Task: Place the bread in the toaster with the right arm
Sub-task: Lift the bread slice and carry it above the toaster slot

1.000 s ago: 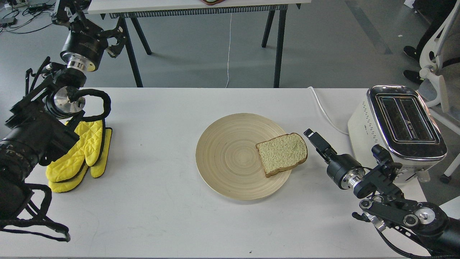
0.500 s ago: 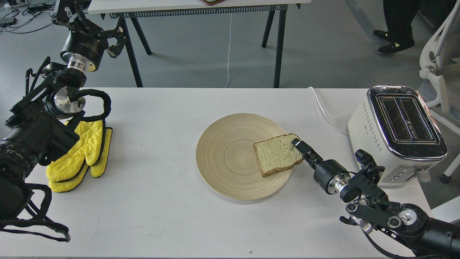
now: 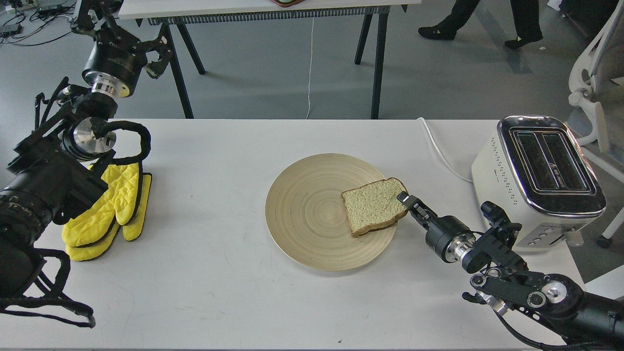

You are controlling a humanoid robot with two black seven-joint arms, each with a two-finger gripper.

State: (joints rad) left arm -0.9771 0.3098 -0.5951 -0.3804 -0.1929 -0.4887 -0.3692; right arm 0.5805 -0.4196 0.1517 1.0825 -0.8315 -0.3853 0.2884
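The bread (image 3: 373, 207), a pale speckled slice with a brown crust, lies on the right part of a round wooden plate (image 3: 307, 214), with its right edge slightly raised. My right gripper (image 3: 403, 199) reaches in from the lower right, and its narrow black fingers are closed on the slice's right edge. The cream-white toaster (image 3: 541, 180) with a chrome top and two empty slots stands at the table's right edge, to the right of the gripper. My left gripper (image 3: 155, 54) is held high at the far left, fingers spread and empty.
Yellow oven mitts (image 3: 109, 212) lie on the table's left side beside my left arm. The toaster's white cord (image 3: 441, 151) runs to the table's back edge, to the right of the plate. A second table's legs (image 3: 378, 58), a chair and a person's feet are beyond the table.
My right gripper moved left from beside the toaster to the bread's right edge and closed on it. The slice shifted slightly left and its right edge rose. The left arm stayed still.
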